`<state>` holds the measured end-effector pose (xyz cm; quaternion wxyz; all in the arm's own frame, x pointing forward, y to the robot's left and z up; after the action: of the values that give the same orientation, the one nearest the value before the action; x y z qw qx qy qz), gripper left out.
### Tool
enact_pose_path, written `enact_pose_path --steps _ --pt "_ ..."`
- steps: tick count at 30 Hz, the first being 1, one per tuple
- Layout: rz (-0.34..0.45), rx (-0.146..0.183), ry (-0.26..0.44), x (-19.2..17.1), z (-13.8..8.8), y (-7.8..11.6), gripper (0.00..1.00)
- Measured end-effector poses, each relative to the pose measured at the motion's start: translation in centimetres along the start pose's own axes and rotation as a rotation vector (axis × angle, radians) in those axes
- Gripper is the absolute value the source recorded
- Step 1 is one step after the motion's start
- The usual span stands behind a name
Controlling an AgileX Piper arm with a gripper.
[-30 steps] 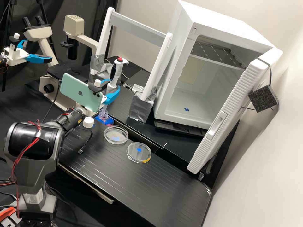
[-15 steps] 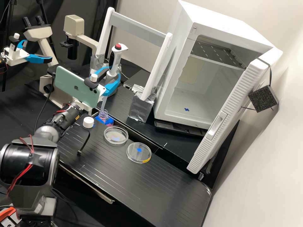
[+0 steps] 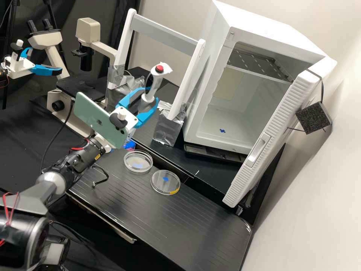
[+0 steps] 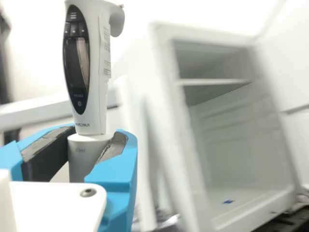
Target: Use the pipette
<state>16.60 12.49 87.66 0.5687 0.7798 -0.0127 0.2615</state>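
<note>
While tool pinches tilted pipette, phone partly hides bottle; pipette's tip unclear.

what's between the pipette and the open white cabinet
In the high view, a white frame's leg, its foot wrapped in silver foil, stands between the pipette and the cabinet.

Lighting v. bright; wall blown out in wrist view (lots of glare), bench w/ soft sheen.
</note>
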Motion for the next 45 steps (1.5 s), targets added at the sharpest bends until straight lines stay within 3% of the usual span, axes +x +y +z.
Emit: enact_pose_path --steps 3,7,9,15,21,24,45 --pt "0.079 0.082 0.008 -0.6 0.7 2.0 0.0" --pt "0.17 0.143 0.028 -1.5 1.8 4.4 0.0" --pt "0.183 0.151 0.037 -1.8 2.1 5.0 0.0" --pt "0.147 0.107 0.044 -2.6 3.0 5.8 0.0" --pt "0.06 -0.004 0.03 -3.3 3.6 5.5 0.0" --pt "0.047 -0.026 0.019 -3.5 3.8 5.4 0.0" --pt "0.045 -0.024 0.015 -3.6 3.9 5.4 0.0"
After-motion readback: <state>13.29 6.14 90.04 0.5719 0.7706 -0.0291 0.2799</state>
